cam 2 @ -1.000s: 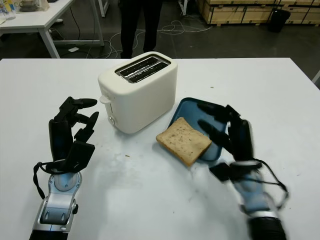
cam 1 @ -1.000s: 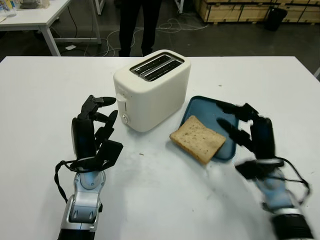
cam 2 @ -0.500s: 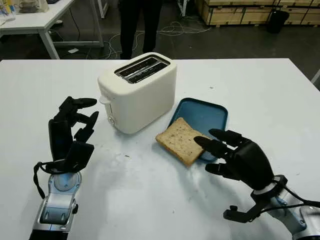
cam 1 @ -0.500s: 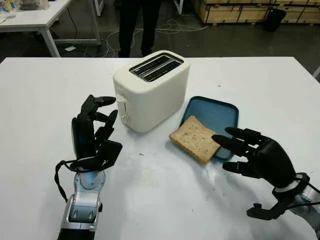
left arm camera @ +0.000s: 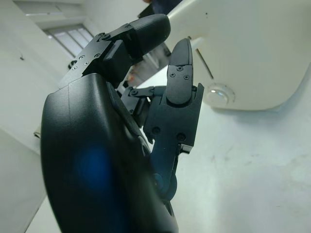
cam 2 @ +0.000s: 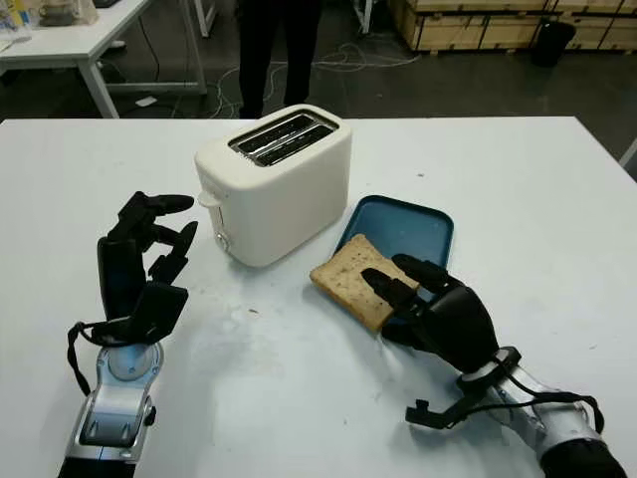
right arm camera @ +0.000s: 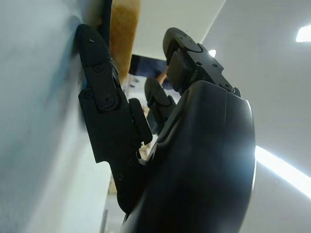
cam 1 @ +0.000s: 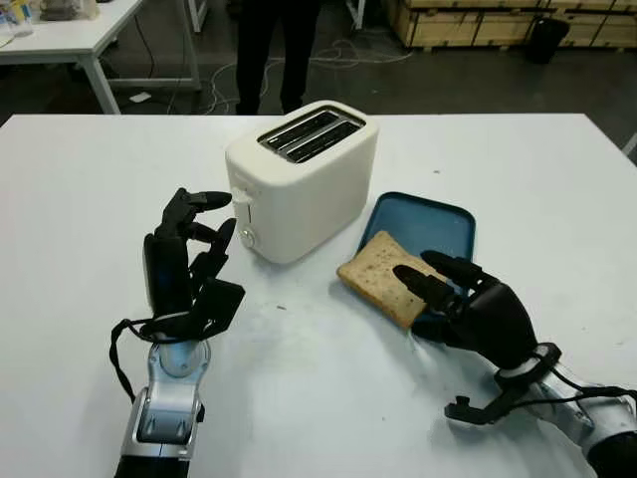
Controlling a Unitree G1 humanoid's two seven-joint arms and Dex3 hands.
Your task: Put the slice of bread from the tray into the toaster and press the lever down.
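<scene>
Fingers of the right hand lie over the near edge of the slice of bread; the thumb is low beside the crust in the right wrist view, but the hand has not closed and holds nothing. Bread sits half on the blue tray, its 8 o'clock corner overhanging onto the white table, which likely gives the thumb room to slip under. Toaster stands at 10 o'clock from the bread, slots up and empty, its lever on the end facing the left hand. That hand waits mostly closed just beside the lever, probably placed to press it. A person's legs stand beyond the table at 12 o'clock.
</scene>
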